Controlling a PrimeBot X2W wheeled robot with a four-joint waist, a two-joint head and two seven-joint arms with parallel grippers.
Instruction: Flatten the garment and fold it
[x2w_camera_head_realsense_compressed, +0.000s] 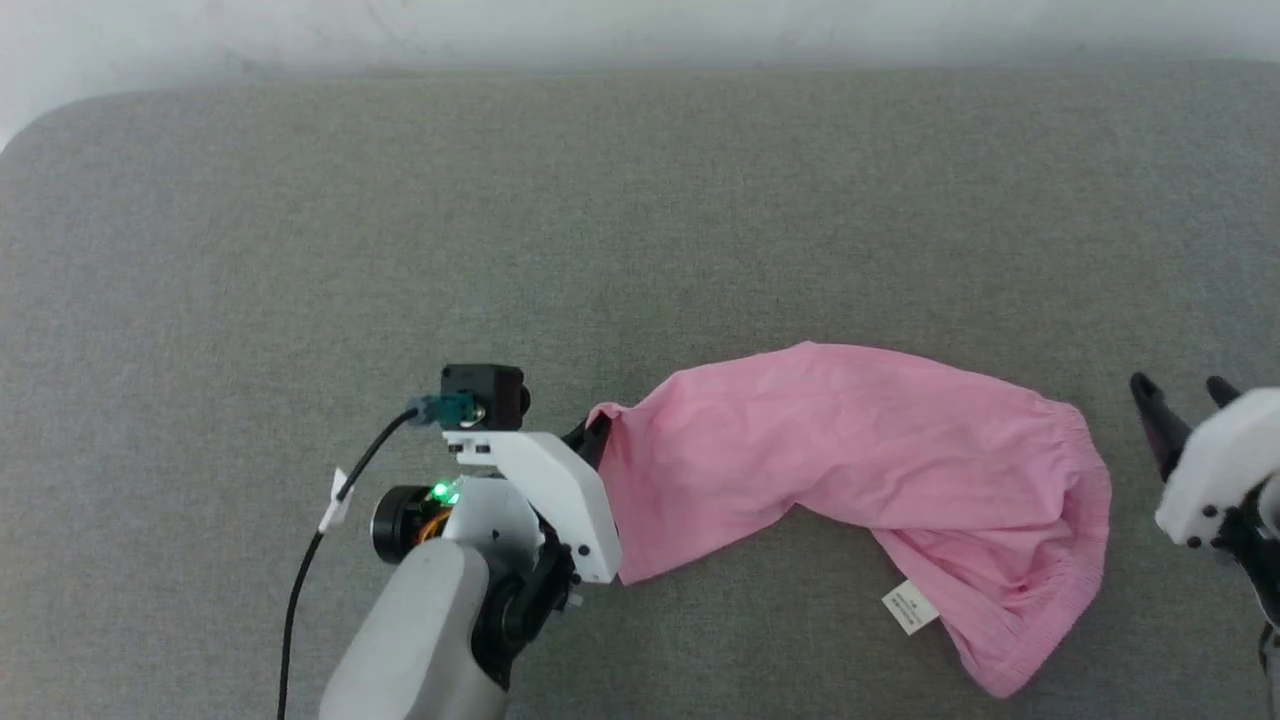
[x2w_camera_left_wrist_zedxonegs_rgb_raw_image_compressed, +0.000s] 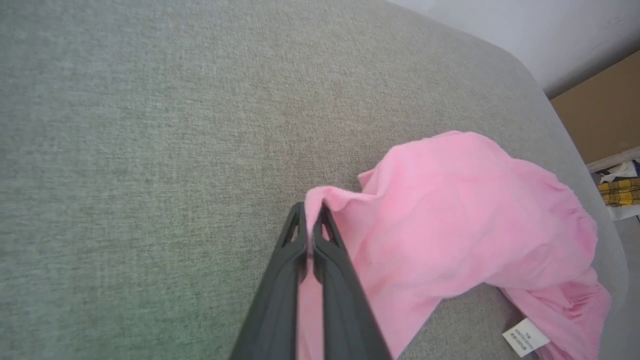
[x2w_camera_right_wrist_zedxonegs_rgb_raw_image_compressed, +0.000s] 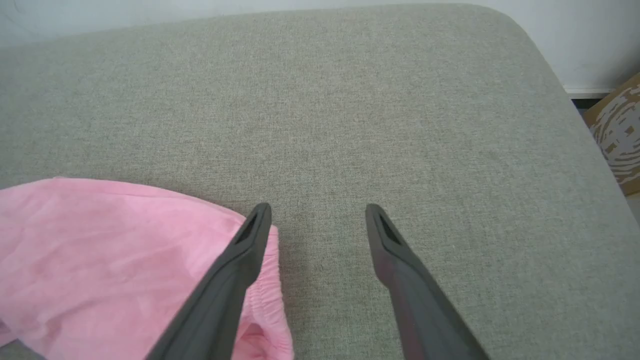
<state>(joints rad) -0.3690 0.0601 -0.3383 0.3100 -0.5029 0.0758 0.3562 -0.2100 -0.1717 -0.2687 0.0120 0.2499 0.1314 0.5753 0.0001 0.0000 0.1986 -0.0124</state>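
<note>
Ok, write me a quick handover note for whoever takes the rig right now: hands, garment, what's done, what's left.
Left hand: shut on the left end of the garment.
Right hand: open, holding nothing, just right of the gathered edge.
Garment: on the grey surface, bunched and curved, white label showing at the near side.
Done: one end gripped.
Left: grip the other end, flatten it, fold it.

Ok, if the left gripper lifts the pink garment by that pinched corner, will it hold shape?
Probably not: the garment lies creased and bent on the grey surface, so it should drape limp from the left gripper. It looks thin, so likely light. The gathered edge near the open right gripper may stay bunched and drag.
</note>
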